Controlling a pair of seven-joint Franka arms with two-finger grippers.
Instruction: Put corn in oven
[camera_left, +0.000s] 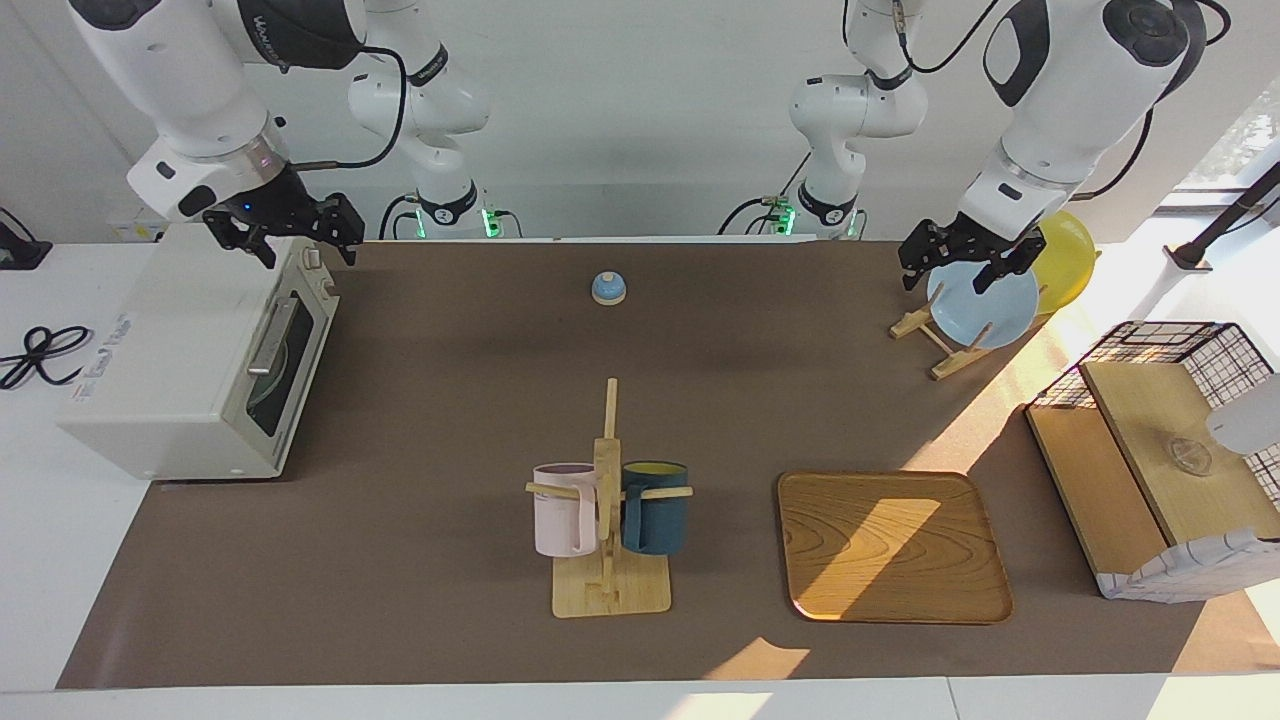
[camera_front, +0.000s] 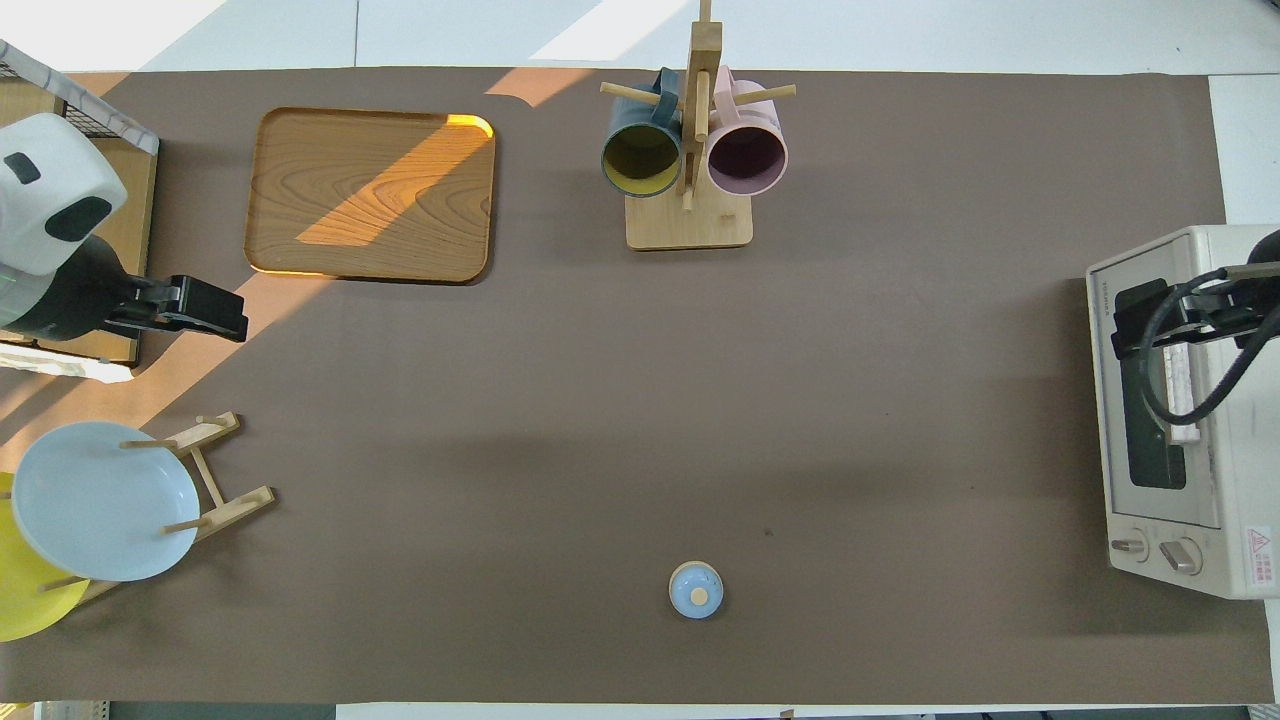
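The corn shows in neither view. The off-white oven (camera_left: 180, 350) stands at the right arm's end of the table, its dark glass door shut and its silver handle (camera_left: 272, 335) facing the table's middle. My right gripper (camera_left: 300, 245) hangs open over the oven's top edge, holding nothing. In the overhead view the oven (camera_front: 1180, 420) lies partly under the right gripper (camera_front: 1140, 322). My left gripper (camera_left: 948, 278) waits open and empty between the plate rack and the tray; from overhead, the left gripper (camera_front: 215, 318) shows beside the tray.
A mug stand (camera_left: 608, 500) with a pink and a dark blue mug sits mid-table. A wooden tray (camera_left: 890, 545) lies beside it. The rack holds a light blue plate (camera_left: 985, 300) and a yellow plate (camera_left: 1065, 255). A small blue bell (camera_left: 608, 288) is near the robots. A wire basket (camera_left: 1170, 450) stands at the left arm's end.
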